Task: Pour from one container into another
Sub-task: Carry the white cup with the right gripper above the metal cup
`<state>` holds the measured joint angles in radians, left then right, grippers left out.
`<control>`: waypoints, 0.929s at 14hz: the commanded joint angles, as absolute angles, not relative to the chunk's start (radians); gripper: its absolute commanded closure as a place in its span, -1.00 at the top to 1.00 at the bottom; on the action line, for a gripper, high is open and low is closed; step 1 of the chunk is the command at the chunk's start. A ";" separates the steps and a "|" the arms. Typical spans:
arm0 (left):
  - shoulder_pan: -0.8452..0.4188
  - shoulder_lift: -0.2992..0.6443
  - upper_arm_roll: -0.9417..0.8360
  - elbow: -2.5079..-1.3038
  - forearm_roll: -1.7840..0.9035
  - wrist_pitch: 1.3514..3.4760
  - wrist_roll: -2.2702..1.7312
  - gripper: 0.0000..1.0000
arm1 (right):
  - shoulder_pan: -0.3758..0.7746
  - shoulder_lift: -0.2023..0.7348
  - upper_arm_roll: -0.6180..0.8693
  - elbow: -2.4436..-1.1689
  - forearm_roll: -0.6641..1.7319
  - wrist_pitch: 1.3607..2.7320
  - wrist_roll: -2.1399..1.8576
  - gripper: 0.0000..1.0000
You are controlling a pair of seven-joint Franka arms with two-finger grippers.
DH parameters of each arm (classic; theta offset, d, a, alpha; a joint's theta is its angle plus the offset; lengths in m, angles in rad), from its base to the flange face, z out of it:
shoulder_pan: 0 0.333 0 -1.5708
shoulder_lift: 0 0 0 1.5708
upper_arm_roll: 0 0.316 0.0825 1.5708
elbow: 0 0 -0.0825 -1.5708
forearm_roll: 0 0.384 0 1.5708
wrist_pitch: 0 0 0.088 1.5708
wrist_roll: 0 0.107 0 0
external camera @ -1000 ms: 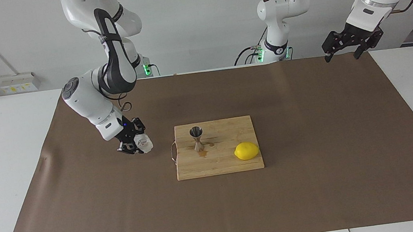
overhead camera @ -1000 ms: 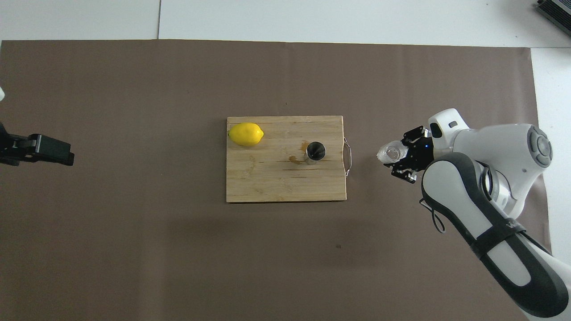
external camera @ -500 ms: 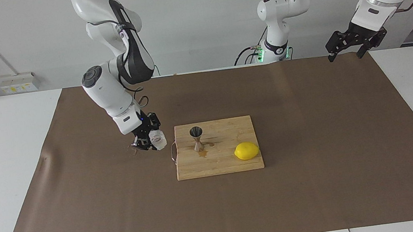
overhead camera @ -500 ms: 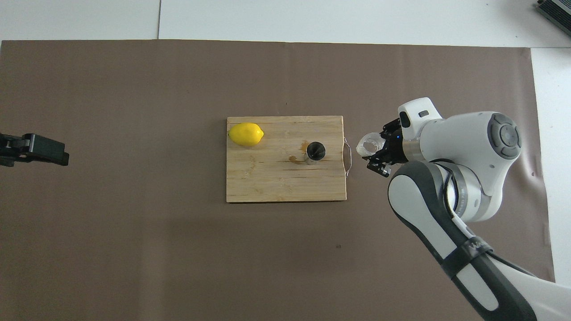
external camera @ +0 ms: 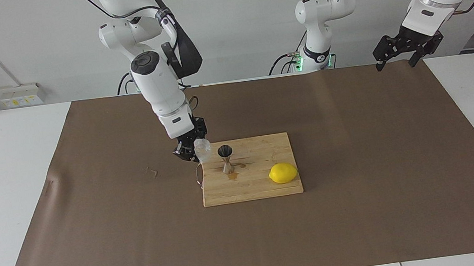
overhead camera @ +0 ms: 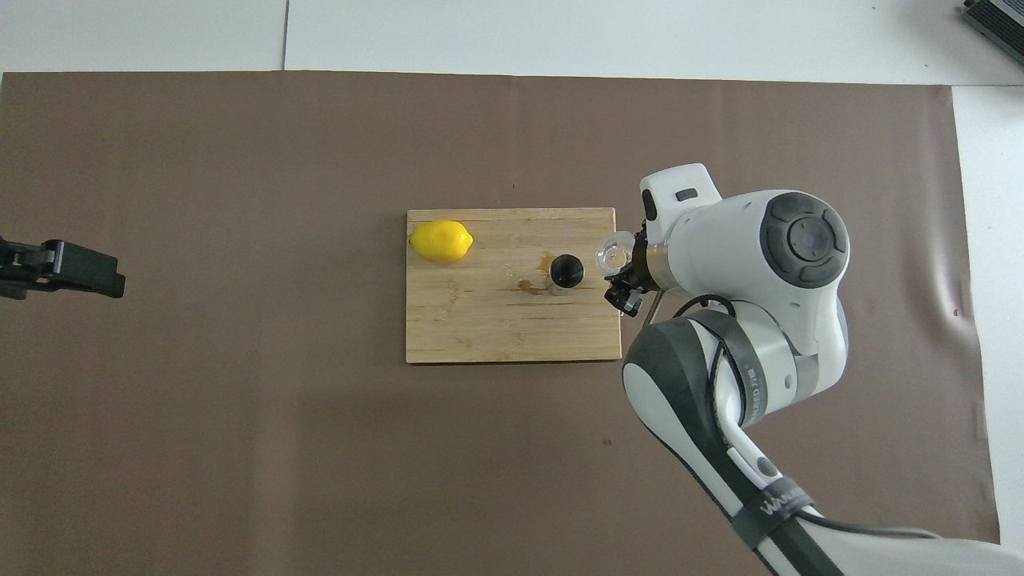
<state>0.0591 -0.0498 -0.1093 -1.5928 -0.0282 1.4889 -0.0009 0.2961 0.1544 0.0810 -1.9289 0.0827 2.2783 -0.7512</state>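
My right gripper [external camera: 194, 152] [overhead camera: 619, 267] is shut on the small clear cup [external camera: 203, 149] [overhead camera: 613, 254]. It holds the cup in the air over the edge of the wooden board [external camera: 267, 186] [overhead camera: 480, 332] at the right arm's end, by the wire handle. The steel hourglass jigger [external camera: 225, 158] [overhead camera: 566, 271] stands upright on the board, close beside the cup and apart from it. The cup's rim is higher than the jigger's. My left gripper [external camera: 395, 65] [overhead camera: 110, 280] waits open and raised over the paper's edge at the left arm's end.
A yellow lemon [external camera: 283, 173] [overhead camera: 441, 241] lies on the board toward the left arm's end. A small brown stain [external camera: 233, 176] marks the board by the jigger's foot. Brown paper [external camera: 366, 207] covers the table around the board.
My right arm has carried the cup from over the brown paper toward the board, up to the jigger's side. The left gripper has stayed nearly in place.
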 commanded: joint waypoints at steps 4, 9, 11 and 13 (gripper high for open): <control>0.064 -0.061 -0.113 -1.605 -0.034 1.477 -0.006 1.00 | 0.347 0.244 0.081 -1.743 -0.139 2.099 -0.686 -1.00; 0.067 -0.061 -0.113 -1.605 -0.034 1.476 -0.006 1.00 | 0.388 0.252 0.087 -1.749 -0.293 2.092 -0.690 -1.00; 0.067 -0.061 -0.114 -1.605 -0.034 1.476 -0.006 1.00 | 0.406 0.255 0.087 -1.755 -0.339 2.094 -0.692 -1.00; 0.067 -0.061 -0.113 -1.605 -0.034 1.477 -0.006 1.00 | 0.428 0.265 0.087 -1.759 -0.406 2.095 -0.693 -1.00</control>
<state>0.0592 -0.0498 -0.1095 -1.5928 -0.0285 1.4875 -0.0010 0.4154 0.2484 0.0826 -1.7774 -0.3453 2.1154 -0.7030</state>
